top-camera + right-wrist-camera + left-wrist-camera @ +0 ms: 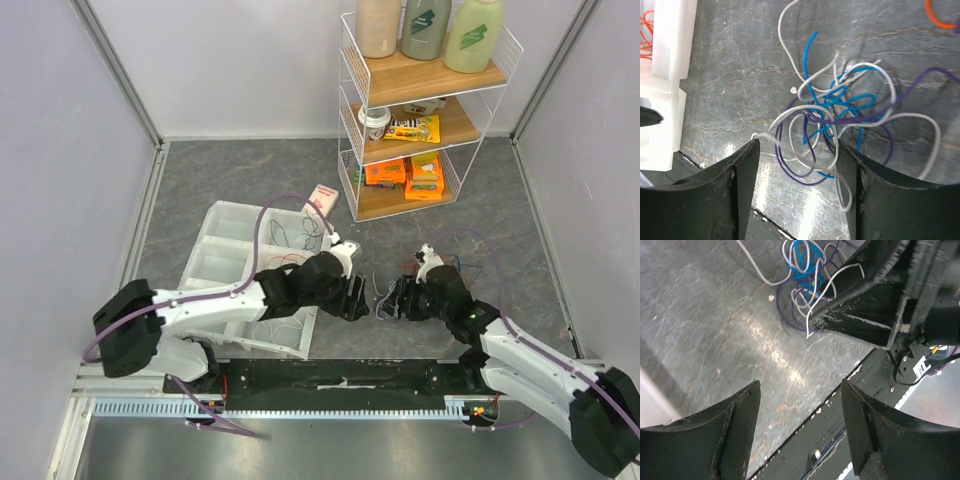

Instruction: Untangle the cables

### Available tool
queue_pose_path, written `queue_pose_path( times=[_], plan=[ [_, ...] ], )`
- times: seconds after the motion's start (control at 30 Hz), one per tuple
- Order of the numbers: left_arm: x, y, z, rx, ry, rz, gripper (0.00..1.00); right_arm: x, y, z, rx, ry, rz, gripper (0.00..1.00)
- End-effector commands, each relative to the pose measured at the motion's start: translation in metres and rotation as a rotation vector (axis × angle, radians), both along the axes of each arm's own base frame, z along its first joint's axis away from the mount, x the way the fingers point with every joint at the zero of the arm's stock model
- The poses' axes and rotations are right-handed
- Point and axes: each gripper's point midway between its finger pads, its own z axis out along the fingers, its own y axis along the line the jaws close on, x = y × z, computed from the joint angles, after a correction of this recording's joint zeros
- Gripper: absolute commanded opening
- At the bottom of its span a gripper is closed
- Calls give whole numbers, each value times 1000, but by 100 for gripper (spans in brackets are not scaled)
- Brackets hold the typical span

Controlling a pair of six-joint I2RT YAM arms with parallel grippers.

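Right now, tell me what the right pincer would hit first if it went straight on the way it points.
Probably the wire tangle: the open right pincer aims at its white, blue and purple loops, with the table under them; depth is unclear.

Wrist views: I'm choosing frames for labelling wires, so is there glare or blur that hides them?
Left wrist: a glare streak runs across the table, clear of the wires, which read sharp at the top edge. Right wrist: bright patches on the table low down, the wires crisp, no motion blur.
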Motion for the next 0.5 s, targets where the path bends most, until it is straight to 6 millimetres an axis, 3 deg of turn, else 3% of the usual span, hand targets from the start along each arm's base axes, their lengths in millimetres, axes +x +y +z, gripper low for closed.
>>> queue_pose_path(
  times=[0.0,0.1,0.23,0.37,0.47],
  plan=[
    [14,-52,35,-177,-58,-136,68,6,-22,18,-61,-37,-114,71],
    [13,-70,24,-167,-24,-185,66,11,-30,39,-18,-101,-194,73],
    [22,-85,9,-133,4,-187,66,17,-57,53,-62,-150,-336,74],
    [26,-88,-15,-67,62,-170,59,19,-75,67,-106,-194,-402,73],
    [27,-90,-31,-27,99,-154,57,18,-75,72,-96,-207,-398,73]
  ],
)
